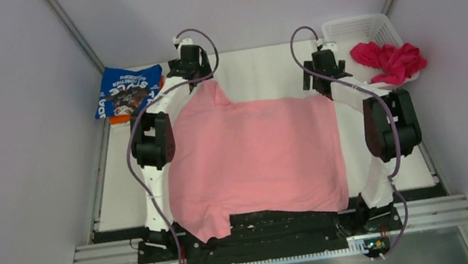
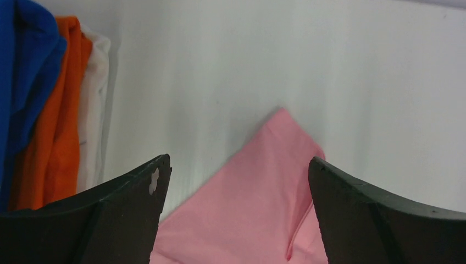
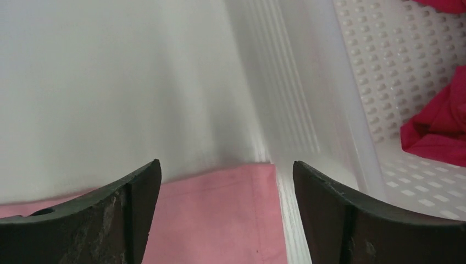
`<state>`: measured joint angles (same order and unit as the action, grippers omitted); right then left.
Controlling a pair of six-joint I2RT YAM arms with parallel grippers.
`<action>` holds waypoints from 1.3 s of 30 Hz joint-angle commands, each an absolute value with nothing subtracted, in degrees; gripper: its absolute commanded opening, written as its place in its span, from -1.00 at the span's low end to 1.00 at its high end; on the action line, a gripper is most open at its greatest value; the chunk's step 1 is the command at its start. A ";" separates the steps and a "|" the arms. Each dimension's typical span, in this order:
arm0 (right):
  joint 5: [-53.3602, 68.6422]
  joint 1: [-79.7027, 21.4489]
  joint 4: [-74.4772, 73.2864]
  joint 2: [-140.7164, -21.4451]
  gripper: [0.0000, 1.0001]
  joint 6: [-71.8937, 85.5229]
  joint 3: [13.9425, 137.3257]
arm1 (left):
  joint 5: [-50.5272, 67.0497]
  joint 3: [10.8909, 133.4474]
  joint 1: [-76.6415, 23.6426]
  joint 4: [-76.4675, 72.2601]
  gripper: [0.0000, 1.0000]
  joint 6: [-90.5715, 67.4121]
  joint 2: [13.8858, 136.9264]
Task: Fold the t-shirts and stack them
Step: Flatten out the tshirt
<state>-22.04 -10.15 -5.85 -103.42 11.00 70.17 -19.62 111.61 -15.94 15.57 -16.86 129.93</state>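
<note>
1. Working on the pink shirt point(image 1: 255, 160), spread nearly flat over the middle of the table point(image 1: 263, 63). One sleeve pokes toward the far left, and the near-left sleeve reaches over the black strip point(image 1: 284, 224) at the near edge.
2. Holding the left claw point(image 2: 236, 165) at that far-left sleeve tip, fingers released and wide apart, gripping nothing. Cannot tell whether they touch the cloth. Placed there, most likely, to pinch that corner for the first fold.
3. Holding the right claw point(image 3: 226, 165) at the far-right corner of the same shirt, also spread open and empty, just beside the wall of the basket point(image 3: 308, 82). Mirrored with the left, probably to lift both far corners together and keep the fold line straight.
4. Stacked out of the way at the far-left corner: a folded blue shirt point(image 1: 130, 89) with white lettering, resting on an orange and a white shirt point(image 1: 119, 118) that show only as strips at the pile's edge.
5. Crumpled in the white basket at the far right and spilling over its rim: the magenta shirt point(image 1: 389, 60), not yet folded.
6. Judging from this layout: three shirts done, one in hand, one waiting, and the pink fold not yet begun.
7. Worth watching: thin cloth slipping from a shallow pinch, and the right claw snagging the basket wall.
</note>
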 commanded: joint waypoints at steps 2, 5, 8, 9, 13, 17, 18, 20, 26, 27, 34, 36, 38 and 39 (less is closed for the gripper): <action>-17.26 -10.05 -2.30 -99.52 0.84 11.72 73.89 | -16.84 108.35 -15.73 14.36 0.98 -19.82 121.53; -14.99 -10.12 -1.80 -94.93 0.87 14.50 69.28 | -12.28 100.61 -15.72 10.40 0.98 -21.23 116.43; -7.13 -10.12 -0.50 -90.25 0.93 19.06 62.88 | -6.39 95.85 -15.73 10.00 0.98 -23.62 114.19; -3.80 -10.24 1.79 -88.73 0.97 20.36 60.42 | -3.72 94.42 -15.73 9.61 0.98 -24.89 113.97; 6.77 -11.11 7.23 -84.28 0.97 25.29 50.48 | 5.29 89.93 -15.73 6.89 0.98 -30.47 114.56; 9.23 -12.29 8.72 -82.63 0.97 27.54 45.35 | 9.61 87.96 -15.82 2.74 0.98 -36.10 116.27; 9.12 -12.34 8.98 -82.64 0.97 27.85 44.74 | 10.47 87.98 -15.82 2.22 0.98 -36.94 116.98; 8.01 -12.36 8.69 -83.11 0.97 28.02 44.39 | 12.02 88.00 -15.90 1.35 0.98 -38.23 118.19; 4.60 -12.36 5.32 -84.48 0.97 27.99 45.34 | 11.84 88.49 -16.06 1.09 0.85 -39.95 121.63; 4.35 -12.36 5.09 -84.66 0.97 27.98 45.35 | 10.92 88.46 -16.06 1.61 0.82 -40.06 121.78; 4.26 -12.34 4.88 -85.82 0.97 27.92 45.53 | 5.94 90.11 -16.08 3.87 0.48 -39.15 123.80; 3.94 -12.32 4.68 -85.97 0.97 27.89 45.53 | 5.47 92.12 -16.07 6.51 0.36 -38.91 125.05; 3.51 -12.30 4.53 -86.07 0.97 27.82 45.53 | 5.22 93.23 -16.15 8.21 0.32 -38.55 125.58; 3.37 -12.35 4.50 -86.21 0.97 27.74 45.60 | 4.86 93.33 -16.16 8.55 0.31 -38.48 125.70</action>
<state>4.56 -11.99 3.97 -85.82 27.31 43.59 7.03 90.15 -15.97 6.22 -39.05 124.73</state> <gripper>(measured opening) 0.986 0.668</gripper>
